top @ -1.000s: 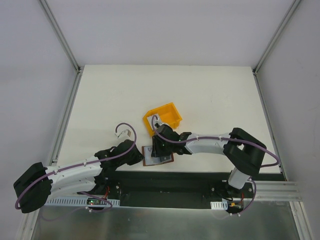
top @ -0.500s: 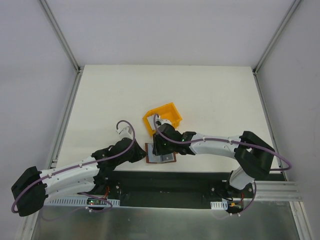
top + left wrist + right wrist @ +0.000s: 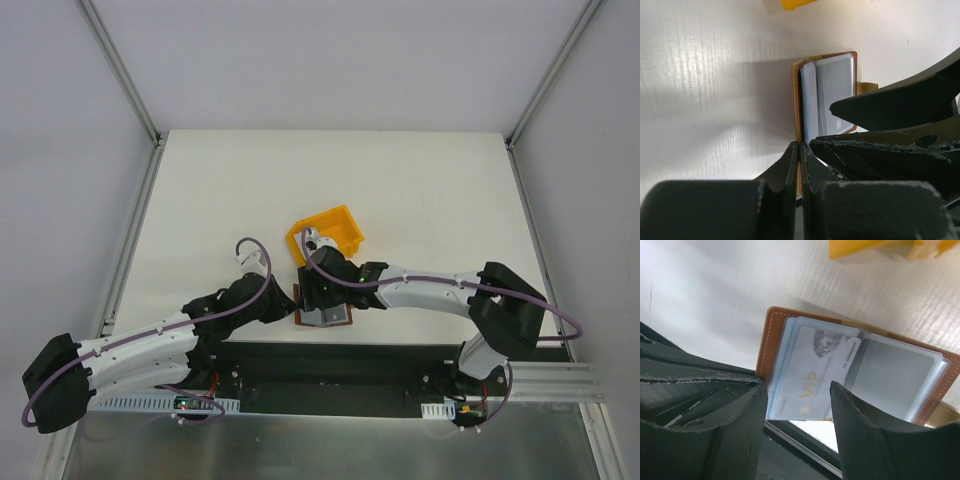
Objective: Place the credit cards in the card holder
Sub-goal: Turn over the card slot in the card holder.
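Note:
The brown card holder (image 3: 322, 316) lies open near the table's front edge, grey sleeves up. In the right wrist view a white credit card (image 3: 815, 372) printed "VIP" lies on the left sleeve, inside the brown border (image 3: 766, 342). My right gripper (image 3: 797, 407) hovers over it, jaws part open, with the card showing between the fingers; from above it is over the holder (image 3: 318, 296). My left gripper (image 3: 800, 150) is shut on the holder's brown left edge (image 3: 796, 100); it shows in the top view (image 3: 290, 311). Another white card is in view in the yellow bin.
The yellow bin (image 3: 326, 232) stands just behind the card holder, close to the right wrist; its edge shows in both wrist views (image 3: 865, 247) (image 3: 795, 4). The black strip (image 3: 330, 355) of the table's front edge runs right below the holder.
My left arm has moved up a little at the card holder's left edge. My right gripper has shifted slightly left over the holder, which has turned a little.

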Robot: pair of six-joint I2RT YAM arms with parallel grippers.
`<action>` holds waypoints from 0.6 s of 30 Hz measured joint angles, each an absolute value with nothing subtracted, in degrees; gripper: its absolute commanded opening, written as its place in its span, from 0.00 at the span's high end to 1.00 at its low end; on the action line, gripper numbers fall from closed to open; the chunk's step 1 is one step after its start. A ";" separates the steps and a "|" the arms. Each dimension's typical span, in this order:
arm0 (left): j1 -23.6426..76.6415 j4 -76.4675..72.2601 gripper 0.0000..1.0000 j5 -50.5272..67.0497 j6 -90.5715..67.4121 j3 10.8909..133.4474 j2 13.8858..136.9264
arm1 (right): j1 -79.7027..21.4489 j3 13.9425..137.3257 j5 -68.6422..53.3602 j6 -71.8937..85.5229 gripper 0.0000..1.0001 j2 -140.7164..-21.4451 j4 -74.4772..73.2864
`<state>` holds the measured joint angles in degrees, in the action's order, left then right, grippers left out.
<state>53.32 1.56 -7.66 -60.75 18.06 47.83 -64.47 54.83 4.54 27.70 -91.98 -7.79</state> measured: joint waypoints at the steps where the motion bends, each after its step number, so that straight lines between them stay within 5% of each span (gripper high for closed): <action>1: 53.32 1.58 1.00 -7.62 -60.64 18.20 47.83 | -64.64 55.35 4.56 27.66 0.44 -92.33 -7.86; 18: 53.32 2.24 1.00 -7.57 -60.36 18.31 47.22 | -65.41 57.01 7.18 27.35 0.54 -94.74 -9.69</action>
<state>53.32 2.24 -7.57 -60.36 18.31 47.22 -65.41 57.01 7.18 27.35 -94.74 -9.69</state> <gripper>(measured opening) 0.006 0.474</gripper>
